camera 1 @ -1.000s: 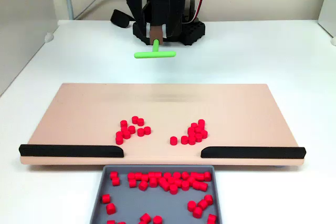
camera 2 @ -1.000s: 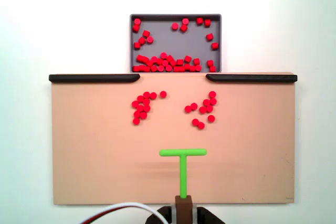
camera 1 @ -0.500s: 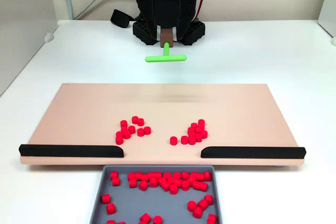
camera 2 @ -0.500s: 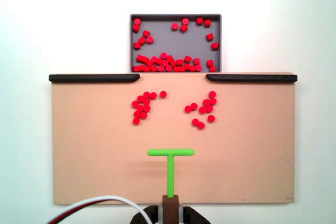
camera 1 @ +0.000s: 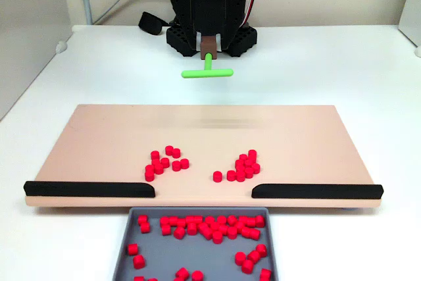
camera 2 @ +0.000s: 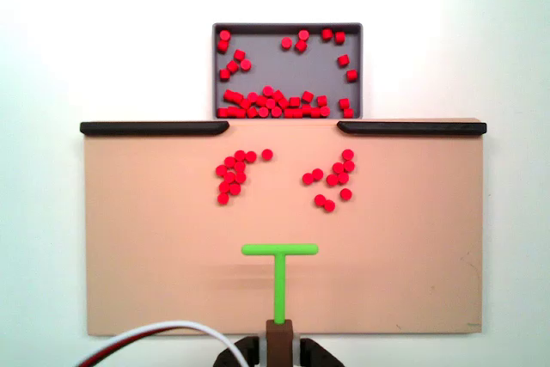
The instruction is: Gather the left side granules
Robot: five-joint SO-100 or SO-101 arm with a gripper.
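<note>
The granules (camera 2: 232,174) lie clear, the tool's (camera 2: 279,337) grip on the pusher (camera 2: 279,272) unreadable (fingers cropped)

Between my pusher (camera 2: 279,277) and the granules (camera 2: 234,172) the board (camera 2: 137,247) lies bare, so I have open room to sweep there. A second red cluster (camera 2: 333,178) sits apart, with a clear lane between the two groups. Two black rails (camera 2: 155,128) wall off the board's far edge on either side; the gap between them opens onto the tray (camera 2: 287,27).
</note>
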